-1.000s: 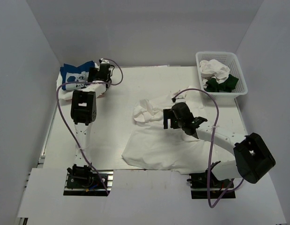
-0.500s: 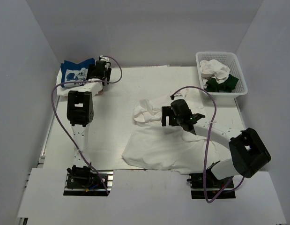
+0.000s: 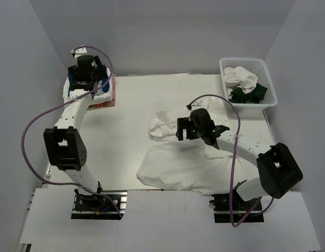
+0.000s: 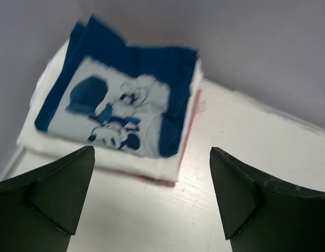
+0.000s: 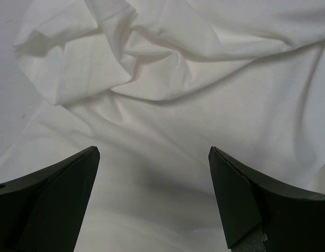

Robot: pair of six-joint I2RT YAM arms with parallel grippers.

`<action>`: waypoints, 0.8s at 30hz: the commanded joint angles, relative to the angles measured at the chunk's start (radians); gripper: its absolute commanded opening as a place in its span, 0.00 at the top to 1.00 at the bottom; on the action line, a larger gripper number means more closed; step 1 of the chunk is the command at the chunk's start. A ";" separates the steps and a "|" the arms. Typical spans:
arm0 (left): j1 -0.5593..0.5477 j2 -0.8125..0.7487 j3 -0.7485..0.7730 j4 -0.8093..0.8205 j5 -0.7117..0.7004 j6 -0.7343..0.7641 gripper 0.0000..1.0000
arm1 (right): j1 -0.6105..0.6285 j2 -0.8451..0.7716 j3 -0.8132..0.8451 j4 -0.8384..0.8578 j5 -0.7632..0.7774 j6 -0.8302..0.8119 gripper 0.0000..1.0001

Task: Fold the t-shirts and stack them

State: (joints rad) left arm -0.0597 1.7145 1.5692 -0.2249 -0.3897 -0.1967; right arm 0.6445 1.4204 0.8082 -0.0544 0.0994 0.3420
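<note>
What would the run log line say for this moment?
left gripper: open, above blue t-shirt on folded stack | right gripper: open, above crumpled white t-shirt | basket: more clothes

From my feed I see a white table (image 3: 136,113) boxed in on three sides by plain pale grey panels: a back wall (image 3: 162,37) at the far edge, a left wall (image 3: 20,115) and a right wall (image 3: 306,79). A white board (image 3: 167,223) covers the near edge. Along the table's left side runs what may be an aluminium rail (image 3: 46,177). The light is soft and even.
</note>
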 commanded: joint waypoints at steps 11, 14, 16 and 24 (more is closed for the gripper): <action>0.261 0.036 -0.379 0.056 0.384 -0.245 0.00 | 0.000 0.103 0.092 0.002 -0.089 -0.061 0.10; 0.280 0.085 -0.359 0.081 0.397 -0.215 0.00 | 0.000 0.126 0.106 -0.011 -0.089 -0.081 0.10; 0.290 0.147 -0.333 0.072 0.397 -0.214 0.00 | 0.001 0.137 0.117 -0.018 -0.090 -0.084 0.10; 0.330 0.293 -0.249 0.117 0.437 -0.190 0.02 | 0.003 0.078 0.108 0.001 -0.038 -0.089 0.10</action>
State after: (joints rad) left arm 0.2584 1.9961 1.2823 -0.1303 0.0120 -0.4072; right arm 0.6445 1.5562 0.8978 -0.0746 0.0322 0.2722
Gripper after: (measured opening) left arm 0.982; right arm 0.904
